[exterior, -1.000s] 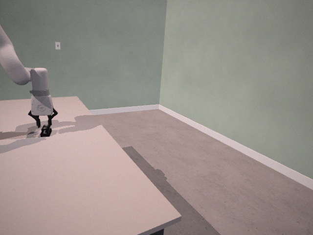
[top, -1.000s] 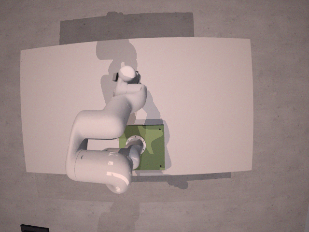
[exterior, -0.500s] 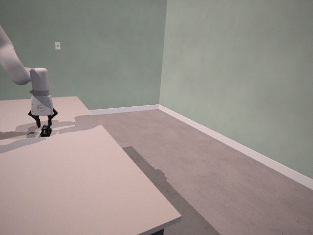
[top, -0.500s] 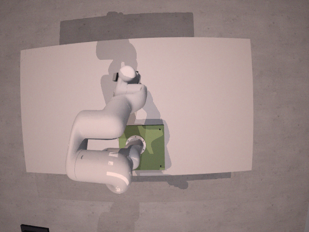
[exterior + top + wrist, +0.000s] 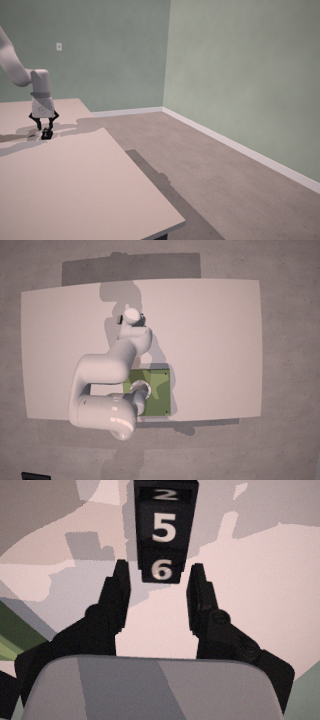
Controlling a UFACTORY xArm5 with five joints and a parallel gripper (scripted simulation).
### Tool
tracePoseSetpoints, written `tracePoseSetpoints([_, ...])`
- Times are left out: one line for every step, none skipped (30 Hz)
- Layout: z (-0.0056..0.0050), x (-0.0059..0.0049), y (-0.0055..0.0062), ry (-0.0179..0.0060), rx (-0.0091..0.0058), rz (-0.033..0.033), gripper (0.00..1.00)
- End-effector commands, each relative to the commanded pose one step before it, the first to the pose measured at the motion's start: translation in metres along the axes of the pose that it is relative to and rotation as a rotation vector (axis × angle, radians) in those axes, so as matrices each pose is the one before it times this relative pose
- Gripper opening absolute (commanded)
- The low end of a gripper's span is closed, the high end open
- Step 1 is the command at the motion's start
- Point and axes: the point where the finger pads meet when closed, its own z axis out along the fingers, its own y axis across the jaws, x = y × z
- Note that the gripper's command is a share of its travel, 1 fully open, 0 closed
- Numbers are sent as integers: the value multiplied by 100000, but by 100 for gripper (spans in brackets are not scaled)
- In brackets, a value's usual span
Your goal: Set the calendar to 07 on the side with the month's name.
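Top: arm's wrist hid most of the dark calendar on the bench; exterior: claw part-open, empty, above the calendar; wrist: only here 5 and 6 read, beyond the claw, hard-looking cubes probably light, best pinched by opposite sides.

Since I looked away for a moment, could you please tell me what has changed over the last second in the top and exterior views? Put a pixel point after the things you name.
Nothing visibly changed: the arm [image 5: 103, 369] [image 5: 11, 60] and the dark calendar piece [image 5: 47, 133] show no visible shift, and nothing was taken hold of or let go.
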Motion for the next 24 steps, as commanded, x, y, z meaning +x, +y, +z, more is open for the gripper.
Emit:
tracePoseSetpoints([-96,24,122,65,-318,0,49])
tracePoseSetpoints([0,0,0,0,0,0,49])
tracePoseSetpoints([0,0,0,0,0,0,49])
tracePoseSetpoints([0,0,0,0,0,0,49])
tracePoseSetpoints([0,0,0,0,0,0,49])
tracePoseSetpoints([0,0,0,0,0,0,49])
tracePoseSetpoints([0,0,0,0,0,0,49])
tracePoseSetpoints([0,0,0,0,0,0,49])
tracePoseSetpoints([0,0,0,0,0,0,49])
tracePoseSetpoints([0,0,0,0,0,0,49])
tracePoseSetpoints([0,0,0,0,0,0,49])
tracePoseSetpoints([0,0,0,0,0,0,49])
tracePoseSetpoints([0,0,0,0,0,0,49])
tracePoseSetpoints([0,0,0,0,0,0,49])
tracePoseSetpoints([0,0,0,0,0,0,49])
tracePoseSetpoints([0,0,0,0,0,0,49])
tracePoseSetpoints([0,0,0,0,0,0,49])
tracePoseSetpoints([0,0,0,0,0,0,49])
tracePoseSetpoints([0,0,0,0,0,0,49])
tracePoseSetpoints([0,0,0,0,0,0,49])
tracePoseSetpoints([0,0,0,0,0,0,49])
tracePoseSetpoints([0,0,0,0,0,0,49])
tracePoseSetpoints([0,0,0,0,0,0,49])
tracePoseSetpoints([0,0,0,0,0,0,49])
